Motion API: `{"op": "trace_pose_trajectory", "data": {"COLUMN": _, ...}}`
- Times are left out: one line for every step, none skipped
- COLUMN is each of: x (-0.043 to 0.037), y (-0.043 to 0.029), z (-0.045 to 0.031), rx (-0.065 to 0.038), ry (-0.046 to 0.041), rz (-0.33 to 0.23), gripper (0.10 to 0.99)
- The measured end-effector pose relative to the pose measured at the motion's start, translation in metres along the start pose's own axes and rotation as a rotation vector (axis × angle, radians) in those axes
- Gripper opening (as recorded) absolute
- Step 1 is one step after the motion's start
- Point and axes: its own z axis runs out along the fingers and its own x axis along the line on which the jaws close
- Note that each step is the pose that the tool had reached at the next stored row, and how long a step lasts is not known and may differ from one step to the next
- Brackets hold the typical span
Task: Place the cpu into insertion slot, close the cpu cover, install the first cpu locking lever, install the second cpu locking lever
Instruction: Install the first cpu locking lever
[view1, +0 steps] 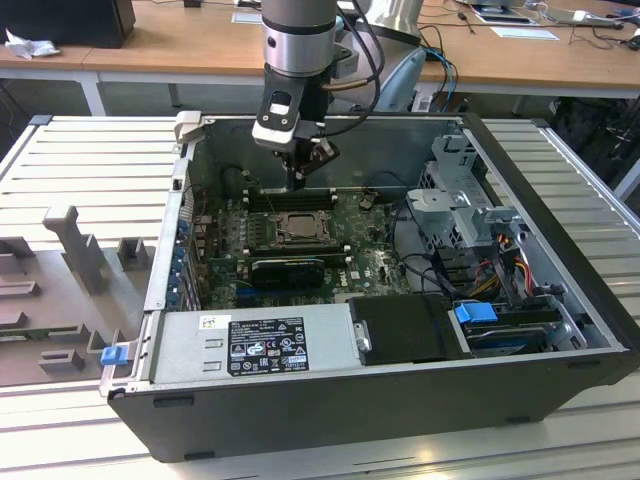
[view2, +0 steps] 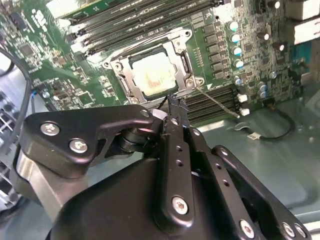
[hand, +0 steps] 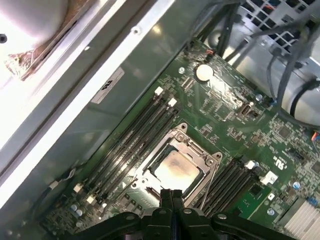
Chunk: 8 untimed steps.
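Silver-beige and square, the small flat cpu (view2: 152, 75) (hand: 176, 169) is seen lying in the square metal-rimmed insertion slot (view1: 298, 228), near the middle of the green circuit board (view2: 45, 65). The slot's dark centre is hidden under it. The thin silvery frame-shaped cpu cover (view2: 186, 62) (hand: 187, 145) is laid flat around the chip. Long black memory slots (hand: 132, 137) are seen on two sides of it. A thin silver wire lever (view2: 217, 102) is seen sticking out from one corner of the slot, over the memory slots.

The black gripper (view1: 297, 182) (view2: 175, 102) (hand: 171, 196) is held just above the slot's edge. Its fingers are pressed together, narrow, with nothing seen between them. Whether the tip touches the slot's edge cannot be told. The nearest edge of the cover is hidden behind the fingers in the first wrist view.

A black-and-white label (view1: 268, 345) is stuck on the silver box at the front edge of the dark open computer case (view1: 350, 410). A white sticker (hand: 107, 85) is seen on the case wall. The writing on both cannot be made out.
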Motion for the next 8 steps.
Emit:
{"op": "trace_pose_trajectory", "data": {"x": 0.0, "y": 0.0, "z": 0.0001, "rx": 0.0, "ry": 0.0006, "rz": -0.015, "gripper": 0.106}}
{"op": "trace_pose_trajectory", "data": {"x": 0.0, "y": 0.0, "z": 0.0002, "rx": 0.0, "ry": 0.0013, "rz": -0.034, "gripper": 0.106}}
{"op": "trace_pose_trajectory", "data": {"x": 0.0, "y": 0.0, "z": 0.0003, "rx": 0.001, "ry": 0.0019, "rz": -0.049, "gripper": 0.106}}
{"op": "trace_pose_trajectory", "data": {"x": 0.0, "y": 0.0, "z": 0.0003, "rx": 0.001, "ry": 0.0024, "rz": -0.062, "gripper": 0.106}}
{"op": "trace_pose_trajectory", "data": {"x": 0.0, "y": 0.0, "z": 0.0004, "rx": 0.001, "ry": 0.0034, "rz": -0.088, "gripper": 0.106}}
{"op": "trace_pose_trajectory", "data": {"x": 0.0, "y": 0.0, "z": 0.0005, "rx": 0.002, "ry": 0.0042, "rz": -0.109, "gripper": 0.106}}
{"op": "trace_pose_trajectory", "data": {"x": 0.0, "y": 0.0, "z": 0.0006, "rx": 0.002, "ry": 0.0047, "rz": -0.122, "gripper": 0.106}}
{"op": "trace_pose_trajectory", "data": {"x": 0.0, "y": 0.0, "z": 0.0006, "rx": 0.002, "ry": 0.0052, "rz": -0.134, "gripper": 0.106}}
